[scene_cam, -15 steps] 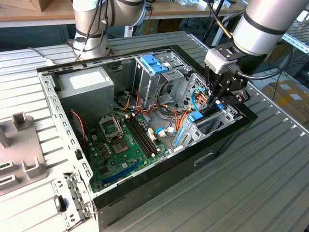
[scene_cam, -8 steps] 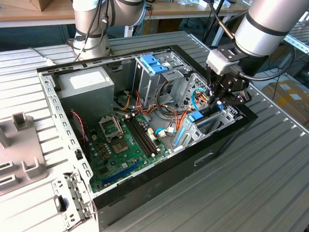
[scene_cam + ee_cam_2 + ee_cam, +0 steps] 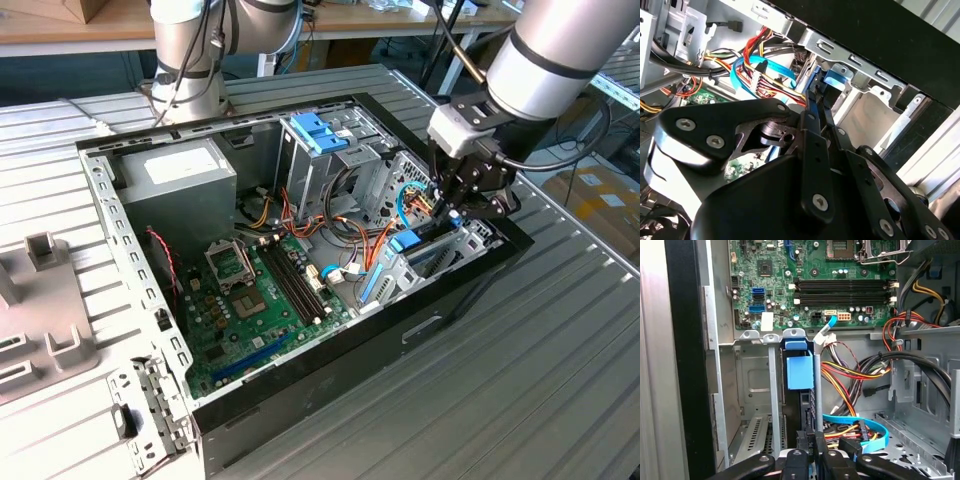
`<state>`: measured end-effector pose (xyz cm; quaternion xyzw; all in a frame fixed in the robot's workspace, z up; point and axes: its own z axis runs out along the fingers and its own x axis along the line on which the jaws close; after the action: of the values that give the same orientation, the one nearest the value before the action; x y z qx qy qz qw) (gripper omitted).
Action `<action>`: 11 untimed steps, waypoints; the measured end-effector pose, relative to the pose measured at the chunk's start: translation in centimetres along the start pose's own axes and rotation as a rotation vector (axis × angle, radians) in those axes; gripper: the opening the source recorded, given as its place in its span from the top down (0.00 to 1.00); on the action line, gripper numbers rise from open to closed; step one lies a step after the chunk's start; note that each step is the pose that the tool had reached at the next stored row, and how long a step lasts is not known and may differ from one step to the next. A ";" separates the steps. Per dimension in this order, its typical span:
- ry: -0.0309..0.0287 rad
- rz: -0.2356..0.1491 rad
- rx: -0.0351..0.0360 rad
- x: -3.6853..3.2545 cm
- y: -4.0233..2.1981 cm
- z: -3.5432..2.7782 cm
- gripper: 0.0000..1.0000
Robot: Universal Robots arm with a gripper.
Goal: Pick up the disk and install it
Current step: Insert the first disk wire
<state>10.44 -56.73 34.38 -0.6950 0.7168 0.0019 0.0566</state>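
Disk (image 3: 800,372) stands edgewise in the case's bay, pinched between the hand's (image 3: 812,442) narrowed fingers.

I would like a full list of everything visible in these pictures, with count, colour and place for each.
computer case: one, black and grey, lying open on the metal table.
motherboard: one, green, on the case floor.
power-supply box: one, grey, in the case corner at the exterior view's left.
light-blue bracket: one, on top of the drive cage.
disk: one, dark with blue rails, standing on edge in the metal bay by the case wall.
cables: many, red, yellow, orange, black, one flat blue, beside the bay.
grey plastic tray: one, at the exterior view's left.
arms: two, silver.
tool: one, black, above the disk.
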 end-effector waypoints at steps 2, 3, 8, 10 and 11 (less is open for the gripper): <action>-0.0134 0.001 -0.0003 0.07 0.00 0.01 0.83; -0.0294 0.002 -0.0008 0.14 0.00 0.01 0.83; -0.0715 0.006 -0.0020 0.24 -0.01 -0.01 0.83; -0.0725 0.006 -0.0020 0.24 -0.01 -0.02 0.83; -0.0726 0.006 -0.0020 0.24 -0.01 -0.02 0.83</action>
<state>10.45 -56.98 34.38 -0.6925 0.7162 0.0280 0.0819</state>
